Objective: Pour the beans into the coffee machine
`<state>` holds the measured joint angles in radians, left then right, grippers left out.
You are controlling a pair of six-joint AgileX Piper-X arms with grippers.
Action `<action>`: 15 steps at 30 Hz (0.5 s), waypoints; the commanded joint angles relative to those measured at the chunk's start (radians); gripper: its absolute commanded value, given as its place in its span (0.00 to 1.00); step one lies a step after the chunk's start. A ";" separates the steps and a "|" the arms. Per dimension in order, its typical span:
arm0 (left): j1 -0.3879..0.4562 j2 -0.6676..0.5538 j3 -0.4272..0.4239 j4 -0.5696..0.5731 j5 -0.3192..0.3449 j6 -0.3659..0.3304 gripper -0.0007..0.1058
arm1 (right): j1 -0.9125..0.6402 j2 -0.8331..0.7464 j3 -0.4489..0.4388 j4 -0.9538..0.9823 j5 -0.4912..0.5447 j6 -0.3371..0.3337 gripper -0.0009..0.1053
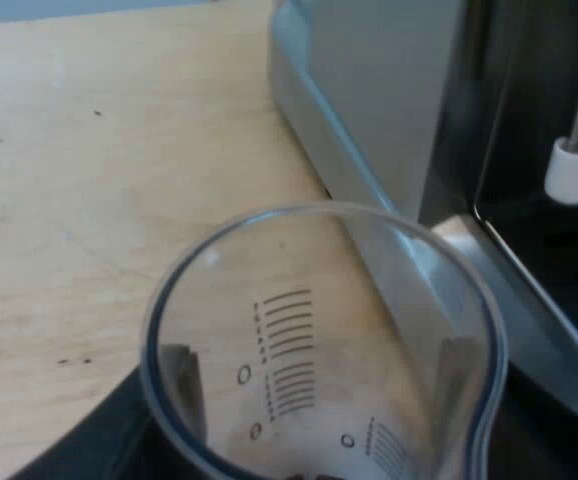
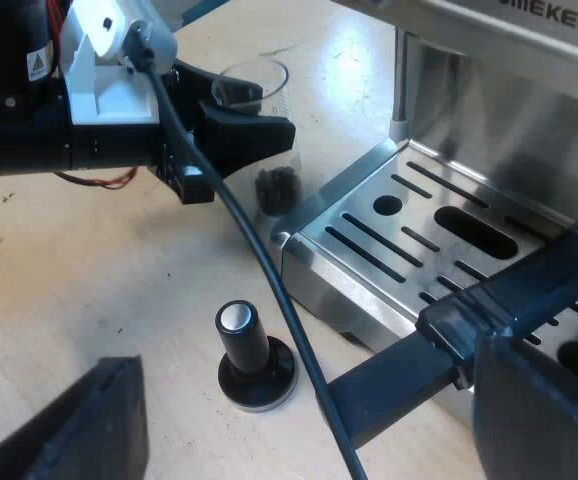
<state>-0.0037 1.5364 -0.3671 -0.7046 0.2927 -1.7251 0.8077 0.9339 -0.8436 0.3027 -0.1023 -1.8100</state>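
Note:
The clear measuring glass with printed scale marks stands on the wooden table beside the espresso machine. My left gripper is shut on it, a black finger showing through the wall on each side. From the right wrist view, the measuring glass holds a small heap of dark beans at its bottom, and the left gripper clasps it near the corner of the drip tray. My right gripper hangs open low over the table by the tray, holding nothing.
A tamper with a black knob stands upright on the table close to the drip tray's edge. A steam wand with a white tip hangs at the machine's front. Bare wooden table stretches away from the machine.

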 commanded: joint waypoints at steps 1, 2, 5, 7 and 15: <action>-0.005 -0.037 -0.003 0.024 0.015 -0.006 0.25 | 0.002 -0.003 -0.011 -0.014 0.002 -0.002 0.65; -0.005 -0.054 -0.003 0.041 0.012 -0.006 0.25 | 0.002 -0.003 -0.011 -0.014 0.002 0.000 0.65; -0.005 -0.119 -0.003 0.107 0.011 -0.006 0.25 | 0.002 -0.003 -0.011 -0.024 0.002 0.015 0.65; -0.005 -0.156 -0.003 0.140 0.011 -0.006 0.25 | 0.002 -0.003 -0.011 -0.046 0.002 0.032 0.65; -0.005 -0.314 -0.003 0.282 -0.001 -0.006 0.25 | 0.002 -0.009 -0.011 -0.191 0.069 0.069 0.65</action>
<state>-0.0037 1.2523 -0.3631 -0.4217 0.2933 -1.7251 0.8077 0.9339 -0.8436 0.1416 -0.0453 -1.7423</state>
